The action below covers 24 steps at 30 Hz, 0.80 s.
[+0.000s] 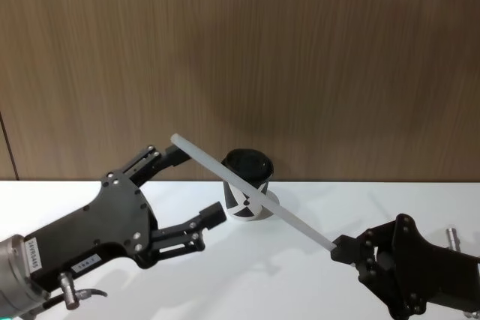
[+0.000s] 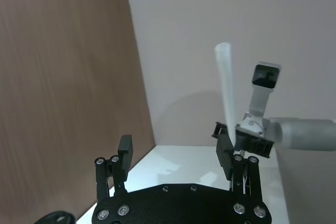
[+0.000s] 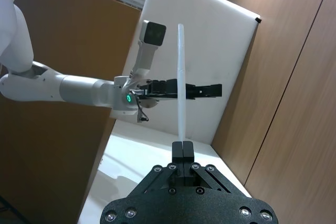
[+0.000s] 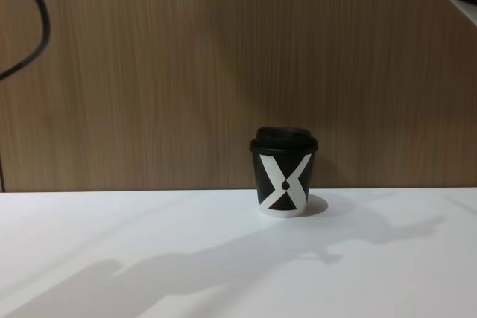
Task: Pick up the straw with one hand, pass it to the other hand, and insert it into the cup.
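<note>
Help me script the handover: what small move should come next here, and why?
Probably move the left tool until the straw lies between its fingers, then close it. It stands open with the straw's free end at the tip of one finger, not yet between them, while the right tool is shut on the other end. The straw is not yet in the cup.

Bare lab-like test bench: white table (image 4: 112, 258), wood-panelled wall (image 4: 149, 72) behind.

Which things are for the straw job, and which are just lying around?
For the job: thin white straw, small black lidded paper cup, black right pincer holding it, open black left pincer.
Just around: white table, brown wooden wall, dark cable.
</note>
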Motion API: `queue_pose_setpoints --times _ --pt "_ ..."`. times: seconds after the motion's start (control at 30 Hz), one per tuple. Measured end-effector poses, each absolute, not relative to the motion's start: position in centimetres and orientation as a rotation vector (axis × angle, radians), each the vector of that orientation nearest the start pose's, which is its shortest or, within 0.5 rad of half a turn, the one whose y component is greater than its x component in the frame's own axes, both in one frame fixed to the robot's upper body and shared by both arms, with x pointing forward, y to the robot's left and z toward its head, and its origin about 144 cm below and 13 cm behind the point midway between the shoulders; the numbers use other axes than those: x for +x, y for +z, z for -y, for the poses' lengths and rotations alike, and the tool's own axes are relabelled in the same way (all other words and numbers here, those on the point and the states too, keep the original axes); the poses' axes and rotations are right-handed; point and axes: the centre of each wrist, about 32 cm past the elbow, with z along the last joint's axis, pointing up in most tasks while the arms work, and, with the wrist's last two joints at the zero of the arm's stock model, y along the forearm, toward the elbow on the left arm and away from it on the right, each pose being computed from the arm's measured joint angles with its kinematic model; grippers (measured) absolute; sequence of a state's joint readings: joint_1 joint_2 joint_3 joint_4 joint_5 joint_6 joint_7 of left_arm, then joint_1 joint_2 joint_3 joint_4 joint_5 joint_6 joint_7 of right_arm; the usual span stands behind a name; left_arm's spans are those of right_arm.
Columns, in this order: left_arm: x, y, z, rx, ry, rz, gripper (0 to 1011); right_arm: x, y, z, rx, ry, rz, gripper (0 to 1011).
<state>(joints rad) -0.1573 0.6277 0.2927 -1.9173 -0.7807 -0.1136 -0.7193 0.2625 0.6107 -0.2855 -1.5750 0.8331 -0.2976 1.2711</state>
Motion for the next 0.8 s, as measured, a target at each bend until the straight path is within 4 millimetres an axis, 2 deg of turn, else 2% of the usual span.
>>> queue_pose_setpoints --times 0.8 --pt "46.01 129.20 -25.71 -0.353 0.314 0.257 1000 51.20 123.92 32.30 0.278 -0.081 0.331 1"
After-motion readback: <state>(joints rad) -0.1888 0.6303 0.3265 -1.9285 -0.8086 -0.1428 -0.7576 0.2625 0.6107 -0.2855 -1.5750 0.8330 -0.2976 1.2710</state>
